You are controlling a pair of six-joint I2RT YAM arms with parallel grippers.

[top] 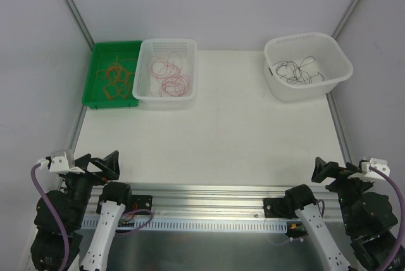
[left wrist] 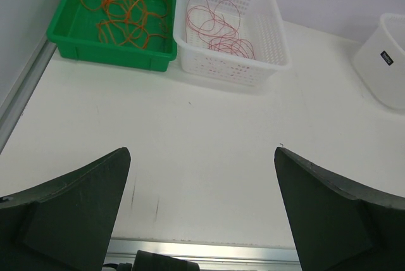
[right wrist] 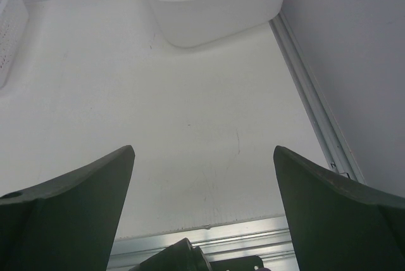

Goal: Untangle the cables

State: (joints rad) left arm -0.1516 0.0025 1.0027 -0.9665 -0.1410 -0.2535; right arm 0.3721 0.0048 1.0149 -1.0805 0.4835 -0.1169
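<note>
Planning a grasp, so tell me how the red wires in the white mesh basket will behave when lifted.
The red wires are hair-thin and curl loosely, so probably floppy and very light. Their loops overlap, so lifting one strand would likely drag others along. They may snag on the holes of the basket.

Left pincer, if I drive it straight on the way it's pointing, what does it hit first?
Probably the table top ahead of the open left pincer; nothing lies between. If its line runs flatter than it looks, the white basket of red cables instead.
</note>
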